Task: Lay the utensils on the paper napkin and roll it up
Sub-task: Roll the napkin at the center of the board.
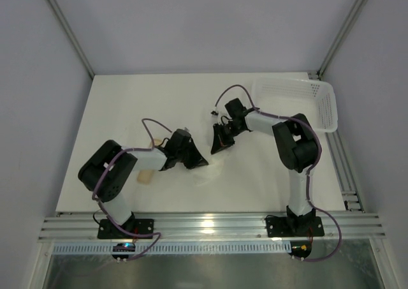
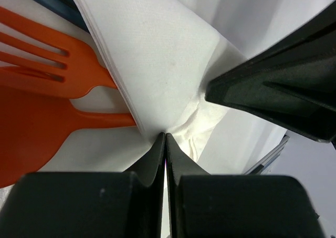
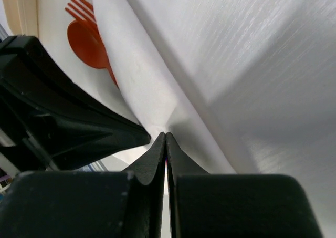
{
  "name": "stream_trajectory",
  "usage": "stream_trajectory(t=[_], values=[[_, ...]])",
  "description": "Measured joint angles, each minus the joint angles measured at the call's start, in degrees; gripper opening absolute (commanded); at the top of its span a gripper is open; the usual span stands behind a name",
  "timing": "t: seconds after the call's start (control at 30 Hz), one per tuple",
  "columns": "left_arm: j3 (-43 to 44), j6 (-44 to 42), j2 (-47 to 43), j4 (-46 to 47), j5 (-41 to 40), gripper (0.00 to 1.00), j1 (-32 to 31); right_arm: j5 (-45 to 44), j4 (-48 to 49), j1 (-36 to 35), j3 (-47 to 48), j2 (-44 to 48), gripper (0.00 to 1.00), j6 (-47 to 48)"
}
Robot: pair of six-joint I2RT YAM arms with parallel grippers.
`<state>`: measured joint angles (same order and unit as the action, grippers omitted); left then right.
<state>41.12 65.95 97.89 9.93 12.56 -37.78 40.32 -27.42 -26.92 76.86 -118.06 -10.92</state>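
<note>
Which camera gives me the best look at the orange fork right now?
Left wrist: the orange fork is large, tines clear, handle running under the napkin. Right wrist shows it small, top left. Top external does not show it.

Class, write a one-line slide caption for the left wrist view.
Left end effector pinches the napkin, its fold covering the handles of an orange fork and spoon.

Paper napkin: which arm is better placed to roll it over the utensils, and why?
Probably left. The left gripper pinches the paper napkin at its fold right beside the fork and spoon; the right gripper also pinches it, farther from them.
</note>
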Motion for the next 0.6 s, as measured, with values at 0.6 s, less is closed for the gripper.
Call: stream_trajectory(t=[0.6], values=[[0.35, -0.15, -0.15, -1.2, -0.13, 0.0, -0.04, 7.85, 1.84, 1.25, -6.08, 6.12, 0.04, 0.52]])
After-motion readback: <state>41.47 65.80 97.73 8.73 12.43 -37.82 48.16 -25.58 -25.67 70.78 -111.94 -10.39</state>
